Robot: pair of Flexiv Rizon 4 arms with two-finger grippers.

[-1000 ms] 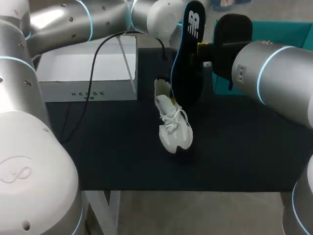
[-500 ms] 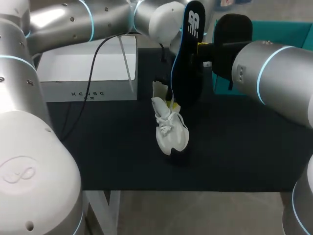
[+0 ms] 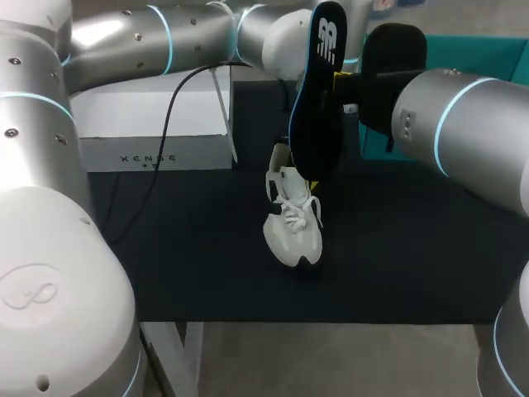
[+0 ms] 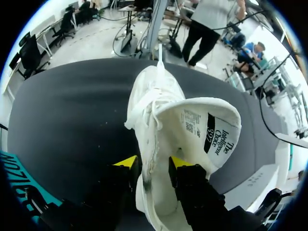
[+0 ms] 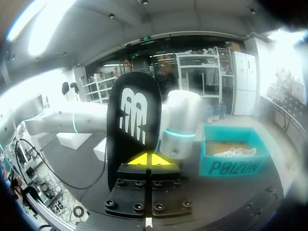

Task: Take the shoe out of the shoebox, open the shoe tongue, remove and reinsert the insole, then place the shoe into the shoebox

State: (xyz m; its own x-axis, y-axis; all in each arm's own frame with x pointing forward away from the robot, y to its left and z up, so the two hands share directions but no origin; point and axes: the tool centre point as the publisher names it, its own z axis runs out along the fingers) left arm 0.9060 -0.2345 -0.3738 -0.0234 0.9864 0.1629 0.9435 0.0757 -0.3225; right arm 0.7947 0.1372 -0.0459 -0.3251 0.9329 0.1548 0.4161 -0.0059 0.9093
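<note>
The left gripper (image 4: pixel 152 163) is open at the white shoe (image 4: pixel 161 113). Its two yellow-tipped fingers (image 4: pixel 126 161) stand a little apart, with the edge of the shoe's opening loose between them. In the left wrist view the tongue (image 4: pixel 202 127) is folded up and back, so its labelled underside faces the camera, and the laces lie bunched ahead of it. From the head view the shoe sits near the middle of the black table (image 3: pixel 413 265), toe pointing to the near edge and heel end raised toward the left arm (image 3: pixel 165 37), which reaches in over the white box (image 3: pixel 140 124). A black cable (image 3: pixel 169 103) hangs from that arm across the box. The right gripper (image 5: pixel 148 160) is closed tight on the middle of the side edge of the black insole (image 5: pixel 134 122), its yellow tips meeting against it. The insole stands upright above the shoe's heel (the white logo on it faces the right wrist camera). The teal shoebox (image 5: pixel 230 163) sits beside the insole at the far right of the table, with something pale lying inside.
</note>
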